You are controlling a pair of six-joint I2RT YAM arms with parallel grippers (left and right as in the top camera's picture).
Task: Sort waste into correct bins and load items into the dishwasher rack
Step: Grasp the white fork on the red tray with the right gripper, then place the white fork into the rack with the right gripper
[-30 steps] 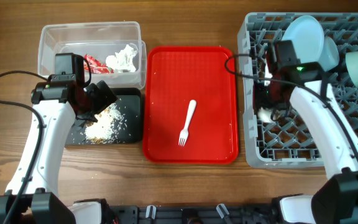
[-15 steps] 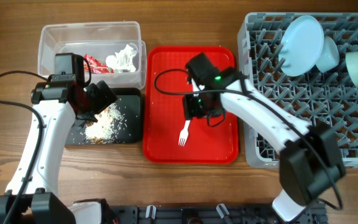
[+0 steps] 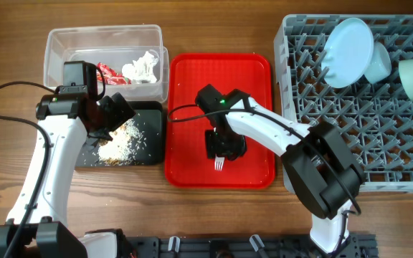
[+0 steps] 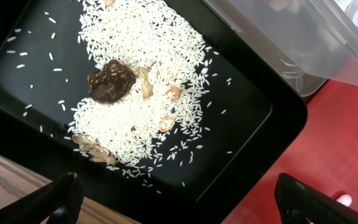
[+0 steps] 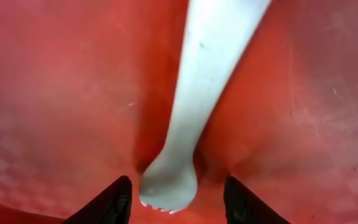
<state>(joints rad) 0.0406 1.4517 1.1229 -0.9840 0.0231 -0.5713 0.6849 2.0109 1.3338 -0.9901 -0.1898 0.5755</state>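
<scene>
Wrapper [image 3: 108,72] and tissue [image 3: 142,67] in tub [image 3: 56,43]; rice [image 3: 124,140] in black tray [image 3: 153,118]. Plate [image 3: 348,41] and bowls in rack [image 3: 335,136]. Fork [image 5: 197,93] outstanding on red tray [image 3: 185,93]; right pincer [image 5: 176,199] apart, astride it. Left pincer [image 4: 179,205] apart.

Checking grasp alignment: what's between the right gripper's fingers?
The white fork, tine end, flat on the red tray, bare tray either side. Shown in the right wrist view; the right gripper is open.

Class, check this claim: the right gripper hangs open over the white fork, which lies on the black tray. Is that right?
Not quite. The white fork lies on the red serving tray, not the black tray, as the overhead view shows. The right gripper does hang open over it.
</scene>
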